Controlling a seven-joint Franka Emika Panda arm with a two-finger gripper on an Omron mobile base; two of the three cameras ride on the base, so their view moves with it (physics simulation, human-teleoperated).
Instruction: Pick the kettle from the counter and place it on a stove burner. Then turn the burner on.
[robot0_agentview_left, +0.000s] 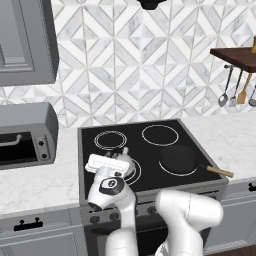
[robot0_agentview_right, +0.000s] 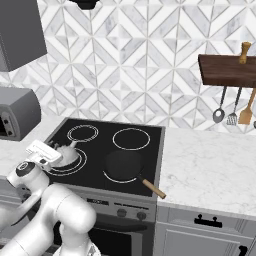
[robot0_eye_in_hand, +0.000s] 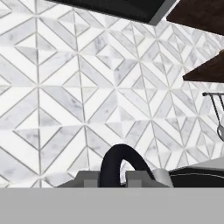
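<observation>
The white-grey kettle (robot0_agentview_left: 125, 159) (robot0_agentview_right: 66, 151) sits on the front left stove burner (robot0_agentview_left: 136, 173) (robot0_agentview_right: 80, 163), the largest double ring on the black cooktop (robot0_agentview_left: 150, 148). Its spout points toward the back wall. My gripper (robot0_agentview_left: 116, 161) (robot0_agentview_right: 56, 152) reaches over the kettle from the front left, the white hand lying flat over its top. In the hand view the dark arched kettle handle (robot0_eye_in_hand: 114, 164) rises between my two fingertips, and the gripper (robot0_eye_in_hand: 114, 178) is shut on it. The hand hides much of the kettle's body in both base views.
A black frying pan (robot0_agentview_left: 179, 159) (robot0_agentview_right: 124, 165) with a wooden handle rests on the front right burner. A grey toaster oven (robot0_agentview_left: 25, 135) (robot0_agentview_right: 15, 115) stands on the marble counter (robot0_agentview_left: 40, 182) to the left. Utensils (robot0_agentview_left: 235, 92) (robot0_agentview_right: 230, 112) hang under a shelf at right. Knobs (robot0_agentview_right: 120, 212) line the stove front.
</observation>
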